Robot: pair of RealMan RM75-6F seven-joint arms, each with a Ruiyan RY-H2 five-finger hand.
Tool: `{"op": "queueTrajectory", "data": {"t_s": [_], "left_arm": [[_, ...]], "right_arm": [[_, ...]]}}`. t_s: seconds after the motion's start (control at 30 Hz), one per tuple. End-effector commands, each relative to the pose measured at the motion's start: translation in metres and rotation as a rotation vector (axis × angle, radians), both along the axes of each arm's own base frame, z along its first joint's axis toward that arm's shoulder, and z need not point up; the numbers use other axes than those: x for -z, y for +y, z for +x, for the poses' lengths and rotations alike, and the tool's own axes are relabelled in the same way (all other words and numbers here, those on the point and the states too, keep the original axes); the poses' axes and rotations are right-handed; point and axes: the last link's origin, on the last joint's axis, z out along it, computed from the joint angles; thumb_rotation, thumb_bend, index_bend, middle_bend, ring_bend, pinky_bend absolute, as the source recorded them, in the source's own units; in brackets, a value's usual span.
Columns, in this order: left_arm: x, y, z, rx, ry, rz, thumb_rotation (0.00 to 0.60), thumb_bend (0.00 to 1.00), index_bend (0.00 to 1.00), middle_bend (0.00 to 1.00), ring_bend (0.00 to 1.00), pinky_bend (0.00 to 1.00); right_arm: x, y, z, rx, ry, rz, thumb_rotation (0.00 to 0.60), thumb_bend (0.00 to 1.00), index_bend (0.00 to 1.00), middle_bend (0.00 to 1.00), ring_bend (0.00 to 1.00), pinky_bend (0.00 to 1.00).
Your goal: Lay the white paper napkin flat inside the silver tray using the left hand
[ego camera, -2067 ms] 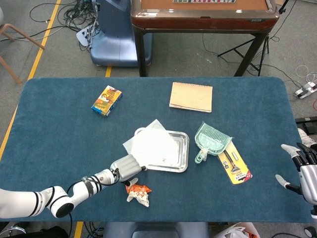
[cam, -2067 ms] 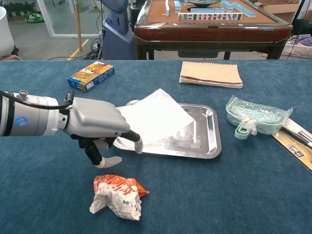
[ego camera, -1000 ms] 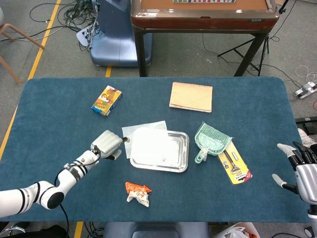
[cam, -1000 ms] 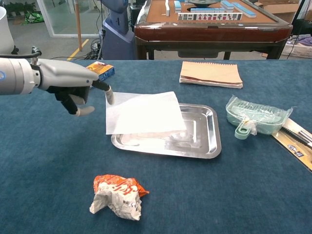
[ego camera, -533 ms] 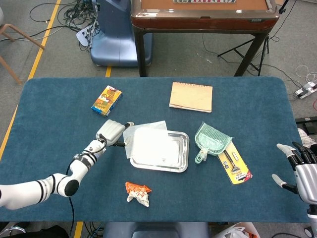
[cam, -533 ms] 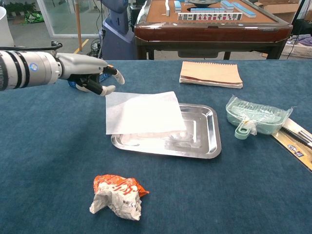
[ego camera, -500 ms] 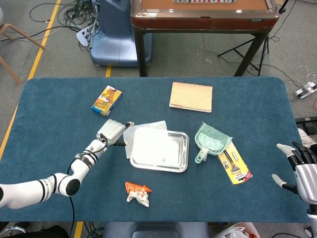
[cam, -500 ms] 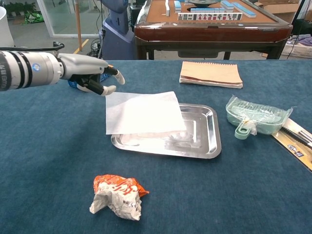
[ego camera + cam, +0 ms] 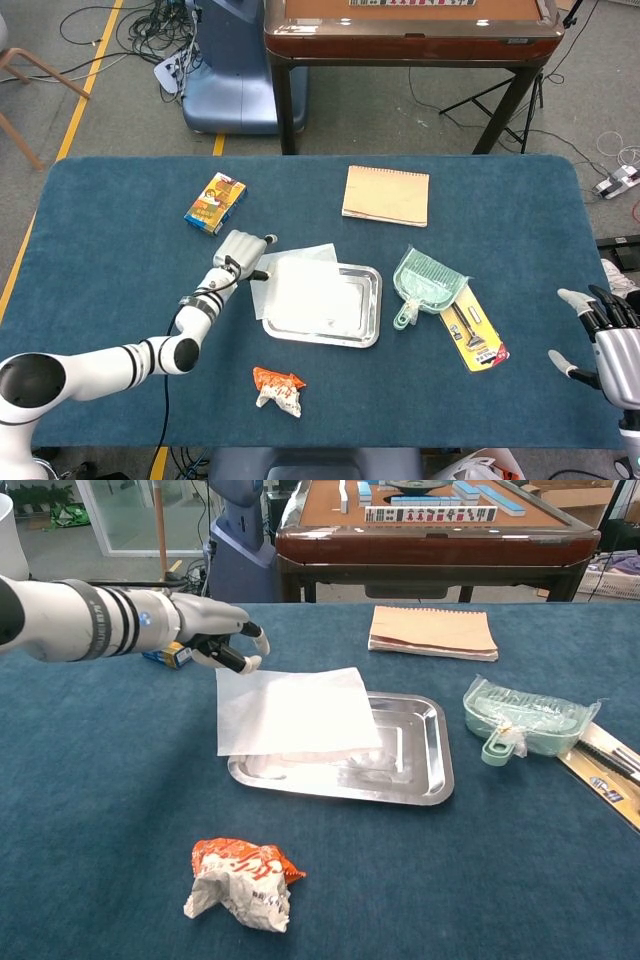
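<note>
The white paper napkin (image 9: 297, 284) (image 9: 292, 710) lies spread flat over the left part of the silver tray (image 9: 371, 308) (image 9: 436, 762). Its left and far edges hang past the tray's rim onto the blue cloth. My left hand (image 9: 241, 250) (image 9: 214, 632) hovers just beyond the napkin's far-left corner, holding nothing, with its fingers (image 9: 257, 637) apart and apparently clear of the paper. My right hand (image 9: 612, 341) stands at the table's right edge with its fingers spread and empty. Only the head view shows it.
A crumpled orange-and-white wrapper (image 9: 278, 389) (image 9: 243, 881) lies in front of the tray. A green dustpan (image 9: 428, 283) (image 9: 525, 718) and a packaged tool (image 9: 474, 334) sit to its right. A tan notebook (image 9: 386, 195) (image 9: 433, 632) lies behind, a small box (image 9: 215, 203) at far left.
My left hand drew the napkin's corner from the tray's front-left up and back, let it go, and moved to the far-left corner. The napkin went from raised and folded to flat.
</note>
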Motion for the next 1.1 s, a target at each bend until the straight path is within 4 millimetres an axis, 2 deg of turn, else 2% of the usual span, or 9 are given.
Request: {"op": "queueTrajectory", "data": {"t_s": [0.03,0.27,0.57,1.1], "left_arm": [[0.009,0.005,0.004,-0.014,0.031,-0.002,0.204,0.48,0.17,1.00,1.00,1.00],[0.021,0.009,0.009,-0.032,0.052,-0.004,0.206,0.48,0.17,1.00,1.00,1.00],[0.036,0.003,0.019,-0.010,0.067,-0.032,0.208,0.48,0.19,1.00,1.00,1.00],[0.039,-0.007,0.030,0.043,0.042,-0.053,0.215,0.48,0.20,1.00,1.00,1.00]], "right_arm": [[0.000,0.001,-0.001,0.004,-0.001,-0.001,0.600,0.16,0.20,0.26,0.12,0.17],[-0.002,0.003,-0.003,0.012,-0.004,-0.008,0.600,0.16,0.20,0.26,0.11,0.17],[-0.003,0.004,-0.006,0.020,-0.007,-0.011,0.600,0.16,0.20,0.26,0.11,0.17],[-0.002,0.002,-0.007,0.025,-0.006,-0.006,0.600,0.16,0.20,0.26,0.11,0.17]]}}
